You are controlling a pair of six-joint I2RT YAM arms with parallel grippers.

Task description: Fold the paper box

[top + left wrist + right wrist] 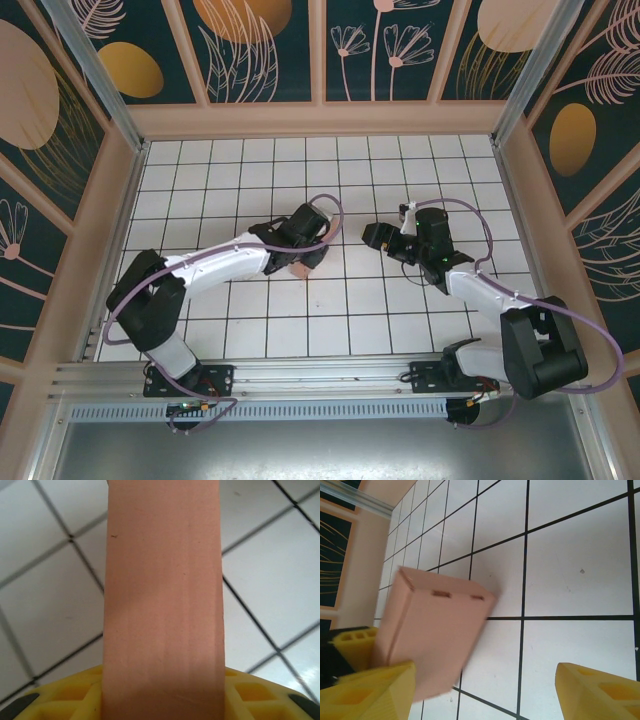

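Observation:
The paper box (163, 580) is a folded salmon-pink cardboard box running up the middle of the left wrist view. My left gripper (163, 692) is shut on it, with a yellow finger (75, 695) pressed against each side. From above, a small pink end of the paper box (300, 268) shows under my left gripper (305, 252) near the middle of the floor. In the right wrist view the paper box (437, 630) is blurred at the left, with two slots near its top edge. My right gripper (485, 695) is open, and its left finger (370, 692) overlaps the box's lower corner.
The floor is white tiles (400, 180) with black grid lines. Patterned walls (320, 50) close in the back and both sides. An aluminium rail (300, 380) carrying the arm bases runs along the near edge. My right gripper (374, 238) hovers about one tile right of the left one.

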